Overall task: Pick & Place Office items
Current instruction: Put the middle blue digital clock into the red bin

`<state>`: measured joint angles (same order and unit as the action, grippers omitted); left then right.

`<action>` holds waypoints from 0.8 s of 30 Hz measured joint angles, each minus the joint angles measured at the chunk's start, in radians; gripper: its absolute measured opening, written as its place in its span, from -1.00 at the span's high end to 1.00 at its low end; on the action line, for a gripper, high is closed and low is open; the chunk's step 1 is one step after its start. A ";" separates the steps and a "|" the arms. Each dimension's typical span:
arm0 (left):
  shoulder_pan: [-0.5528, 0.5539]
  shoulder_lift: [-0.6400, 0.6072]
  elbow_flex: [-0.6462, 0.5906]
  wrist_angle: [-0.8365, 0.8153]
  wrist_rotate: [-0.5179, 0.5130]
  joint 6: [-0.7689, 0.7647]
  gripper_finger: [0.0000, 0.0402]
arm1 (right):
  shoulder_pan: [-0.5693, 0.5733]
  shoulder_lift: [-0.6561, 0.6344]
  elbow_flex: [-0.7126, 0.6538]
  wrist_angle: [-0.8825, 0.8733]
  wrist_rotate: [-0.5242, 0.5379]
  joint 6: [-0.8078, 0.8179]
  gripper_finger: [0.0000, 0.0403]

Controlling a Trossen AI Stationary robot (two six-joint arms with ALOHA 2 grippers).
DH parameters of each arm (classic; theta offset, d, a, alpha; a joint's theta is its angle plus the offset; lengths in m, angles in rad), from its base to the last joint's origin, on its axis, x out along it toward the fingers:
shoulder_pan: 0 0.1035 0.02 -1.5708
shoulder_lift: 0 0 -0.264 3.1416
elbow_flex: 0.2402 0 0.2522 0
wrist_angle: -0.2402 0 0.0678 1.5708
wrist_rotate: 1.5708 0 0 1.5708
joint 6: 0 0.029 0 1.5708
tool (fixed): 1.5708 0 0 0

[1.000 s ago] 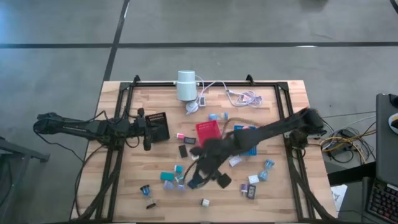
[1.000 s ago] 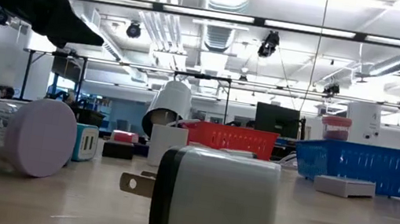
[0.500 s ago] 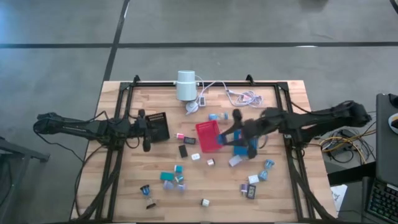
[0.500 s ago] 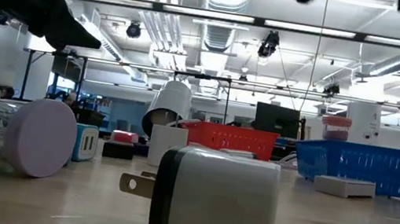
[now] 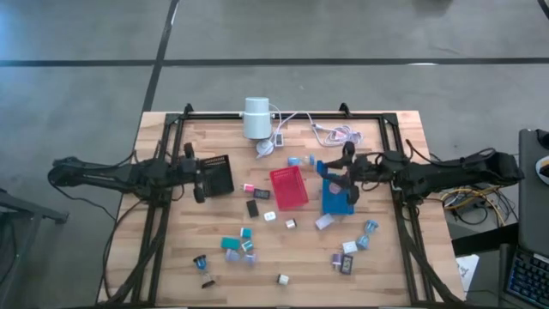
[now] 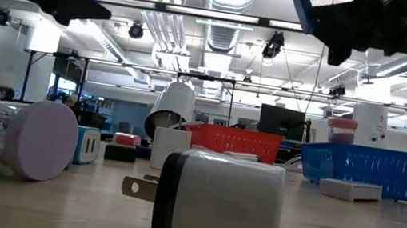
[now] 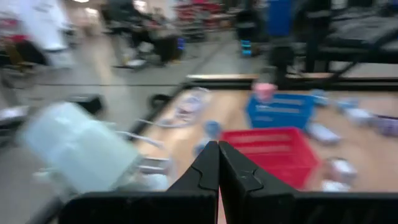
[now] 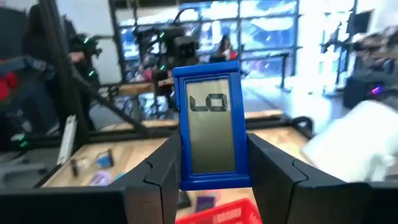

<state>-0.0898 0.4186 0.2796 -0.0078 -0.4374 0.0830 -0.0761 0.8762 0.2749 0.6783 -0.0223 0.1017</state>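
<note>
The right claw (image 8: 211, 180) is gripping a blue display device (image 8: 210, 132) above the blue tray (image 5: 337, 198), its long axis upright between the fingers, screen facing the wrist camera. The left claw (image 7: 218, 163) is pressed closed near the black tray (image 5: 217, 176).

Wooden table (image 5: 171, 266) carries trays (image 5: 288, 187) and office items (image 5: 233, 244).

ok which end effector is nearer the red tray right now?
Right. The right end effector, holding a small blue LCD device, hovers just past the red tray toward the blue tray. The left end effector, shut, sits farther off beside the black tray.
</note>
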 joint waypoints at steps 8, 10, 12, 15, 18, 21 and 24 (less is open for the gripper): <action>0.000 -0.009 -0.019 0.045 -0.186 0.103 0.97 | -0.007 -0.098 -0.106 0.080 0.086 -0.034 0.30; 0.000 0.000 -0.025 0.044 -0.188 0.164 0.97 | -0.015 -0.129 -0.120 0.081 0.078 -0.030 0.30; 0.000 0.011 -0.030 0.046 -0.188 0.211 0.97 | -0.017 -0.164 -0.134 0.084 0.067 -0.024 0.30; 0.001 0.026 -0.039 0.086 -0.192 0.254 0.97 | -0.017 -0.217 -0.158 0.079 0.069 -0.027 0.30; 0.003 0.029 -0.034 0.149 -0.238 0.240 0.97 | -0.017 -0.262 -0.183 0.084 0.076 -0.026 0.30; 0.003 0.019 -0.023 0.155 -0.273 0.181 0.98 | -0.017 -0.289 -0.208 0.078 0.076 -0.052 0.30; 0.003 0.009 -0.015 0.151 -0.269 0.168 0.99 | -0.017 -0.324 -0.220 0.084 0.076 -0.088 0.30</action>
<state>-0.0872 0.4278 0.2649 0.1428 -0.7067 0.2506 -0.0929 0.5523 0.0552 0.7624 0.0540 0.0140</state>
